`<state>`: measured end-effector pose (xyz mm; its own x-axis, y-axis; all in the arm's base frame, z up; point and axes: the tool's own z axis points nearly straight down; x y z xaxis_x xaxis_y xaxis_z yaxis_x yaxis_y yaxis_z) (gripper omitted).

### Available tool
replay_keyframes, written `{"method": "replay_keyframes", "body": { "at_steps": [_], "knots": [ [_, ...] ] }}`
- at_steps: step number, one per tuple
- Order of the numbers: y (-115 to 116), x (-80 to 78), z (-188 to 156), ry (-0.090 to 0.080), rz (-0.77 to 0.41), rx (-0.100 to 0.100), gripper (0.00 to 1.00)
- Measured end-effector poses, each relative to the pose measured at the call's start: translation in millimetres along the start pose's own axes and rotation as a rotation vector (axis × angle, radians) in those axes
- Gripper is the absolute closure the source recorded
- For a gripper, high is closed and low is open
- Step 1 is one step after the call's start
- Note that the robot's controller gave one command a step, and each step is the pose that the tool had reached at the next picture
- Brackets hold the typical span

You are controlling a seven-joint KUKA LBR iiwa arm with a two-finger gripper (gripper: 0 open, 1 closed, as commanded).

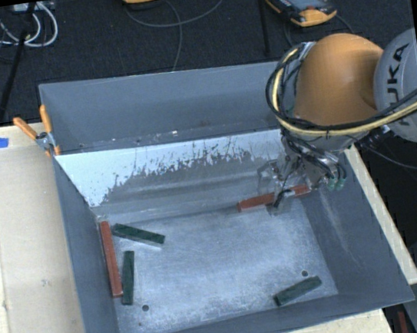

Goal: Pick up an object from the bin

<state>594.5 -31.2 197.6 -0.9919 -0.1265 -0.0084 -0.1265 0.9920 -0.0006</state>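
Note:
A thin red-brown stick (259,202) lies along the back wall of the bin at the right, its right end under my gripper (279,199). The gripper reaches down at that end, close to the bin floor, with the dark fingertips right at the stick. The wrist hides most of the gripper, and I cannot make out how the fingers stand or whether they touch the stick.
At the bin's left lie a long red-brown stick (110,258) along the wall and two dark green bars (138,234) (127,277) beside it. Another dark green bar (297,290) lies at the front right. The arm's orange dome and cables hang over the right back corner.

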Motion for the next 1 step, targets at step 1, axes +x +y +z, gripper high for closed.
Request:
{"method": "replay_keyframes", "body": {
  "at_steps": [1],
  "knots": [
    [36.7, -15.2, -45.8, 0.002, -0.422, -0.002, 1.00]
  ]
}}
